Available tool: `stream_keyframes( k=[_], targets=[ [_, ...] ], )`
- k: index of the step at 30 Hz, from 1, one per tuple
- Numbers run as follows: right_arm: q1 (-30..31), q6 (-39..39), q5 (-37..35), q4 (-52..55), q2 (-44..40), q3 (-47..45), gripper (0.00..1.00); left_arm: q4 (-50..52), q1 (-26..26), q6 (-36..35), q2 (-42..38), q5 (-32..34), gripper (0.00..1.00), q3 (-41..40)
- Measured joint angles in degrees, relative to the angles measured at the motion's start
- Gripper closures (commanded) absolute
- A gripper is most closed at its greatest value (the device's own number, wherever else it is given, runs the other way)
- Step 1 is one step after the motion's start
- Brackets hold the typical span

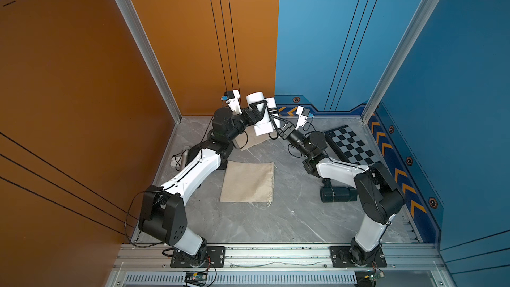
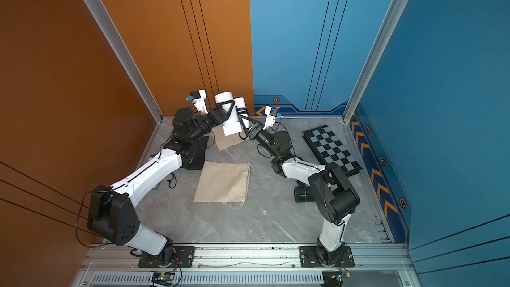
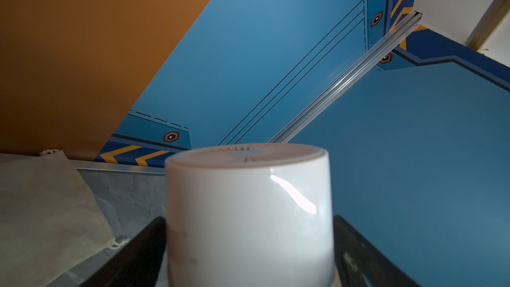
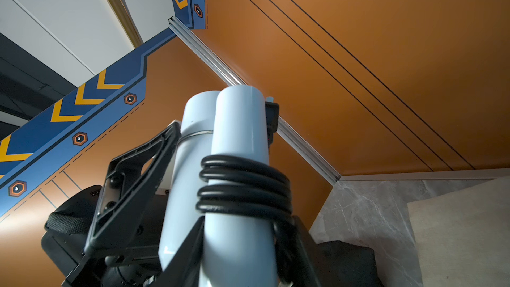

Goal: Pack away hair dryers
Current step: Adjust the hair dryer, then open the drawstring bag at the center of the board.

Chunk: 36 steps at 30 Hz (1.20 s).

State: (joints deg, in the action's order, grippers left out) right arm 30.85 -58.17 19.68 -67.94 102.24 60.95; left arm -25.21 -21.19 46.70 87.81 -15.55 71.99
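Right pincer (image 4: 248,227) tight on white dryer (image 1: 255,97) handle; left pincer (image 3: 249,222) astride barrel.

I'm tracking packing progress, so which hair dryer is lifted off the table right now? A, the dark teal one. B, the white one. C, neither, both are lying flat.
B: the white hair dryer is held up above the table, while the dark teal hair dryer lies flat on it.

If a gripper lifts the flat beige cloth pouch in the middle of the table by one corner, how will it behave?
The flat beige cloth pouch probably droops, since it lies thin and limp. It seems light, as it looks empty. Its loose drawstring may dangle.
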Motion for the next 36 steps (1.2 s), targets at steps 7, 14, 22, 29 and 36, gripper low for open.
stream_keyframes(
  k=[7, 14, 22, 29, 36],
  targets=[
    [-2.3, -0.7, -0.4, -0.1, -3.4, -4.3, 0.74, 4.5, 3.0, -3.8, -4.4, -0.2, 0.02, -1.6],
    [-8.2, 0.3, -0.4, 2.4, -10.2, -12.1, 0.74, 18.4, 3.1, -9.9, -9.9, 3.1, 0.02, -3.7],
    [-19.1, 10.2, -3.0, 28.5, -30.5, -19.3, 0.75, 41.4, -7.5, -16.7, -13.3, 9.9, 0.02, -7.5],
    [-23.1, 17.4, -4.5, 50.8, -41.5, -19.3, 0.77, 54.4, -21.6, -15.2, -6.3, 15.7, 0.09, -8.2],
    [-24.8, 19.9, -4.4, 63.1, -45.7, -21.0, 0.77, 61.2, -27.3, -13.0, 5.5, 20.9, 0.17, -5.1]
  ],
)
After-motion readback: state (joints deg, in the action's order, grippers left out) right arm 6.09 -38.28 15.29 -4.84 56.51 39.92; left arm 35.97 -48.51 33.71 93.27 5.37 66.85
